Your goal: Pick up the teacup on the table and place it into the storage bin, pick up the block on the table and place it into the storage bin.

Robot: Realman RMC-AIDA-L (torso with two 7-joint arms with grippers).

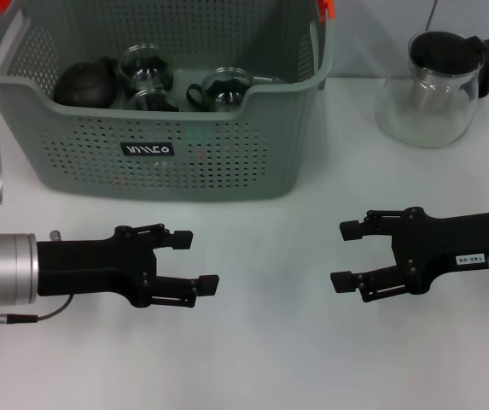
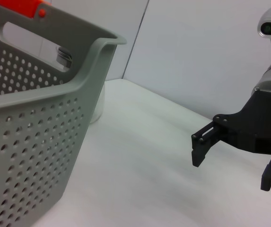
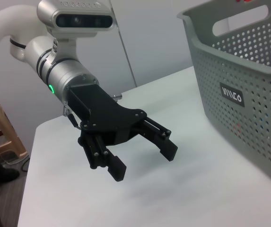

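My left gripper (image 1: pixel 191 260) hangs low over the bare table (image 1: pixel 261 342), fingers spread and holding nothing, its arm stretched out level with the wrist straight. Facing it across a stretch of tabletop, my right gripper (image 1: pixel 346 254) mirrors that pose, its fingers likewise parted and empty. Just beyond my left fingertips stands the storage bin (image 1: pixel 167 158), its perforated wall and black label (image 1: pixel 148 149) turned toward me. Inside it I see glass teacups (image 1: pixel 146 67) lying against one another beside a dark rounded object (image 1: pixel 86 83); I find no teacup or block left on the table, so I judge the placing done. Were I to handle such a cup, I would treat it as light, slick and breakable, pinching gently across the rim or by the handle. Beyond my right gripper, well apart, stands a glass pitcher (image 1: pixel 427 90).
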